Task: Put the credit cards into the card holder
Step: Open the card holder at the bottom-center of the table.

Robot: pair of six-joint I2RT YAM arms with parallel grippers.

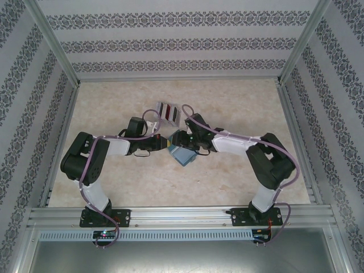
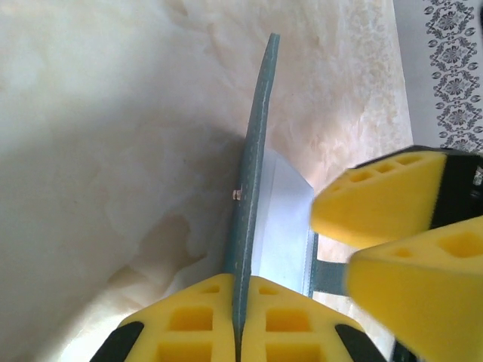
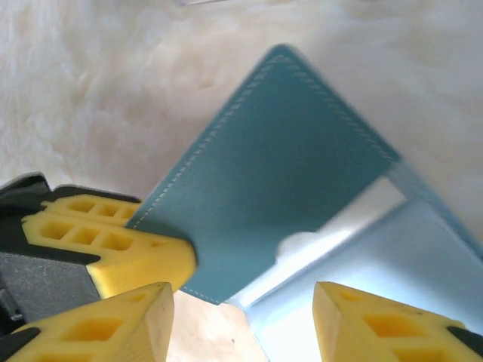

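Edgewise, left fingers (image 2: 200, 320) pinch card holder (image 2: 255, 173); right fingers (image 3: 366, 320) apart.

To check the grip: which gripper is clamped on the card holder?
The left gripper: it pinches the card holder by one upright flap, while the right gripper stands open over it.

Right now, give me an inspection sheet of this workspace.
Surface: beige marbled table, no spills seen.
Job's things: card holder lies open near centre; credit cards stand in the rack.
Clutter: grey-white rack.
Grippers: left gripper shut on the holder's flap; right gripper open above its pale inside.
Cables: purple cables run along both arms.
Surroundings: patterned walls, aluminium frame.
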